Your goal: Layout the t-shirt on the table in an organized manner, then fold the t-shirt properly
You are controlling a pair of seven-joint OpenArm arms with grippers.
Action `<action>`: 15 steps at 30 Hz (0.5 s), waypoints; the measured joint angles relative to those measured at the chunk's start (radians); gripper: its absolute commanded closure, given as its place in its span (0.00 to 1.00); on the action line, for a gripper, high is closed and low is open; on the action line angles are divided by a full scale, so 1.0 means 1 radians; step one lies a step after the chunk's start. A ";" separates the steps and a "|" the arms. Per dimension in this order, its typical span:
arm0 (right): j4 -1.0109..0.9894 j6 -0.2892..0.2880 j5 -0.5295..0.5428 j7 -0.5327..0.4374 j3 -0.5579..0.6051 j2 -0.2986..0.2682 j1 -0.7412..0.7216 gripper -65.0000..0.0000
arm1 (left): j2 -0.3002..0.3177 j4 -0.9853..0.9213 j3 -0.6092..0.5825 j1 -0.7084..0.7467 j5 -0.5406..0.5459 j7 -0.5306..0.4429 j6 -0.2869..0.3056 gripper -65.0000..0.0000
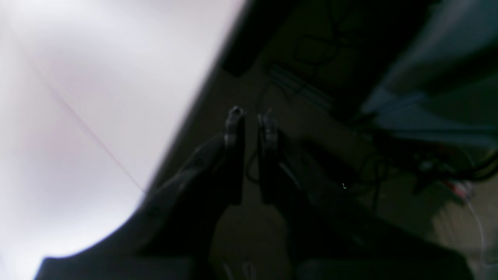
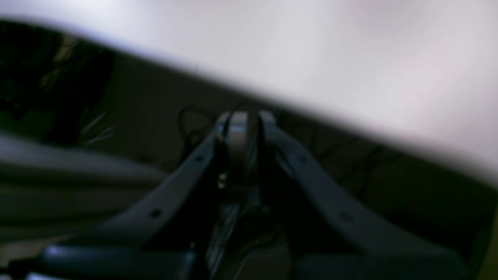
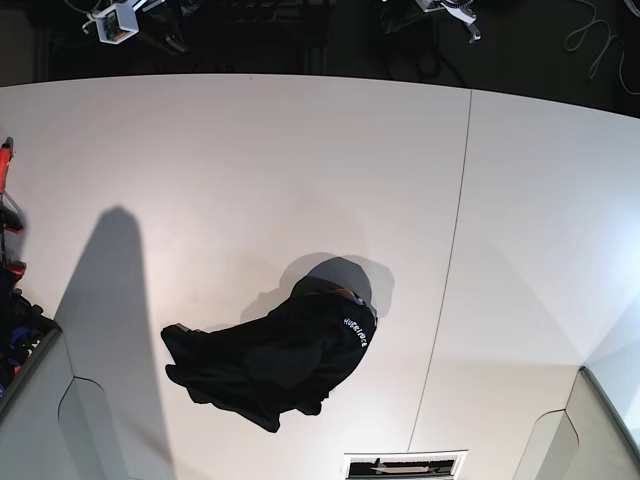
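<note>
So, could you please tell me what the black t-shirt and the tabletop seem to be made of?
The t-shirt looks like soft, matte knit fabric, probably cotton: it slumps into a bunched heap with ragged folds and carries white lettering. The tabletop seems a smooth, rigid, matte white panel, perhaps laminate, since it lies flat with one thin, straight seam.

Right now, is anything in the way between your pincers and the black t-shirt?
Nothing visible is. Only bare table lies between the left pincer, the right pincer and the t-shirt. Both pincers hang beyond the table's far edge in the base view.
</note>
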State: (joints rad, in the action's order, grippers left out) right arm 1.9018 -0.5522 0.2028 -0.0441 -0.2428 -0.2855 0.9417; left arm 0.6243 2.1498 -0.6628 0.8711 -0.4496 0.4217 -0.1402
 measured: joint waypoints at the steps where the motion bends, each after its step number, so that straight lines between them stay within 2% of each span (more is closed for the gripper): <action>1: 0.025 0.000 0.002 0.000 -0.009 -0.003 -0.005 0.91 | 0.008 0.011 0.000 0.002 -0.010 0.001 0.002 0.89; 4: 0.063 -0.003 0.003 0.003 -0.026 -0.016 -0.055 0.85 | 0.010 0.017 0.018 0.000 -0.055 -0.012 -0.040 0.89; 7: 0.062 -0.001 0.002 0.047 -0.027 -0.031 -0.139 0.73 | 0.016 0.018 0.109 -0.003 -0.053 -0.034 -0.041 0.89; 10: 0.059 0.011 0.074 0.160 -0.027 -0.043 -0.246 0.60 | 0.015 0.017 0.227 -0.026 0.062 -0.060 -0.035 0.89; 11: 0.057 0.015 0.098 0.193 -0.027 -0.045 -0.282 0.57 | 0.015 0.017 0.270 -0.046 0.127 -0.060 -0.016 0.89; 15: 0.026 0.026 0.145 0.206 -0.025 -0.047 -0.423 0.52 | 0.018 0.009 0.398 -0.129 0.322 -0.094 0.158 0.89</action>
State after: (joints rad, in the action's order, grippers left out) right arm 1.9274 -0.5266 0.3477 0.1619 -0.2680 -0.3321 0.5186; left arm 0.6422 2.1590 -0.2649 0.7425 -0.1272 0.3275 0.0181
